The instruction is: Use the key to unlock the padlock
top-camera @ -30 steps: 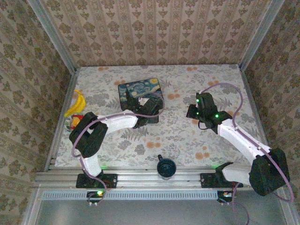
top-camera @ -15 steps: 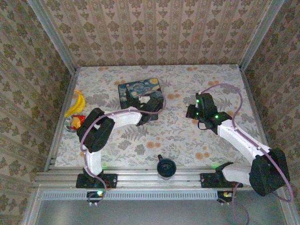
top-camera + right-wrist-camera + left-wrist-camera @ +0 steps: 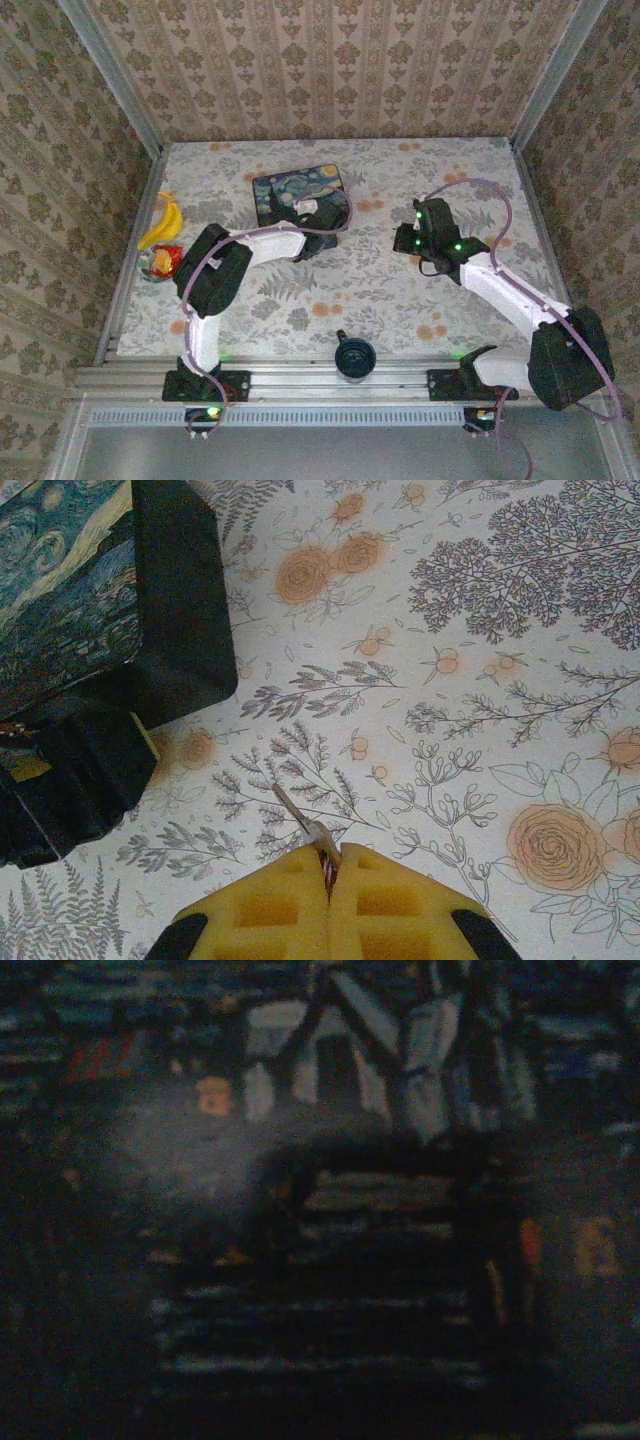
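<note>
Dark-blue box painted with a swirling sky [image 3: 298, 193] sits toward the far left of the floral-printed table cover [image 3: 400, 300] in the top view, painted face up; whether anything lies inside cannot be told. The left gripper [image 3: 322, 218] is down at the box's near right corner, and its fingers are spread wide. The tiny padlock is too small to make out from this height. The right gripper [image 3: 408, 240] hovers over the cover, well apart from the box to its left. A round black cup [image 3: 353, 356] stands by the near edge between the two arm bases; its inside is dark, so its contents cannot be told.

From the left wrist the picture is dim and blurred: painted box surface seen close up, no fingers distinguishable.

From the right wrist, the yellow fingers [image 3: 270, 910] are pressed together, pinching a thin silver key [image 3: 300, 818] whose blade juts out over the cover toward the box at upper left. A small brass-yellow patch [image 3: 24, 767] sits against the box's near side at the left edge; whether it is the padlock cannot be told.
</note>
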You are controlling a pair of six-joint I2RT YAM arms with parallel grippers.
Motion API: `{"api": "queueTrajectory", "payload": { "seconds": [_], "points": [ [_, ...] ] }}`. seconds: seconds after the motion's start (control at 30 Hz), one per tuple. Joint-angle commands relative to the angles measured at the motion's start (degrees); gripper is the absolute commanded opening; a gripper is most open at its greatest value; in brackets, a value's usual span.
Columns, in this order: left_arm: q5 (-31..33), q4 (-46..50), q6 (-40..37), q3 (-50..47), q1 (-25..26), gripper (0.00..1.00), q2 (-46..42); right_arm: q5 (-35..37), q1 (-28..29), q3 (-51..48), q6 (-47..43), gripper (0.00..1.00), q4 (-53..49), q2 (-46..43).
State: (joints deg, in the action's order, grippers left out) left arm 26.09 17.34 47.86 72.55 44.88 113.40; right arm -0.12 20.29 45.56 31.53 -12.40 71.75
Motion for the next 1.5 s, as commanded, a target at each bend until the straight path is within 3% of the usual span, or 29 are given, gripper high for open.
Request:
{"api": "queueTrajectory", "payload": {
  "seconds": [0.0,0.1,0.3,0.5,0.87,1.17,1.23,1.47],
  "points": [
    [1.1,1.9,1.0,-2.5,-0.6,0.81,-2.2,-0.7,0.4,0.6,0.3,0.0,0.6,0.2],
    [1.3,2.9,1.0,-5.1,-0.6,0.74,-4.2,-0.6,0.4,1.0,0.1,0.0,0.2,0.5],
    [-0.9,3.1,0.0,-8.0,-0.1,0.73,-6.6,-0.3,0.4,1.8,0.0,0.0,-0.3,0.3],
    [-2.5,0.5,-1.1,-7.3,-0.6,0.72,-4.7,0.0,0.4,2.5,-0.1,0.0,-0.7,0.3],
    [-3.6,-1.5,-2.9,-5.3,-1.2,0.56,-1.7,-0.1,0.5,1.7,0.4,0.0,0.1,0.1],
    [-4.5,-2.7,-3.8,-4.6,-1.4,0.49,-0.4,-0.2,0.4,1.2,0.7,0.0,0.4,0.0],
    [-4.7,-3.2,-4.2,-4.7,-1.4,0.45,-0.2,-0.1,0.5,1.0,0.8,0.0,0.4,-0.1],
    [-6.9,-5.1,-4.8,-6.4,-1.5,0.15,-1.5,-0.1,1.0,-1.3,0.9,0.0,1.2,-0.7]
  ]
}}
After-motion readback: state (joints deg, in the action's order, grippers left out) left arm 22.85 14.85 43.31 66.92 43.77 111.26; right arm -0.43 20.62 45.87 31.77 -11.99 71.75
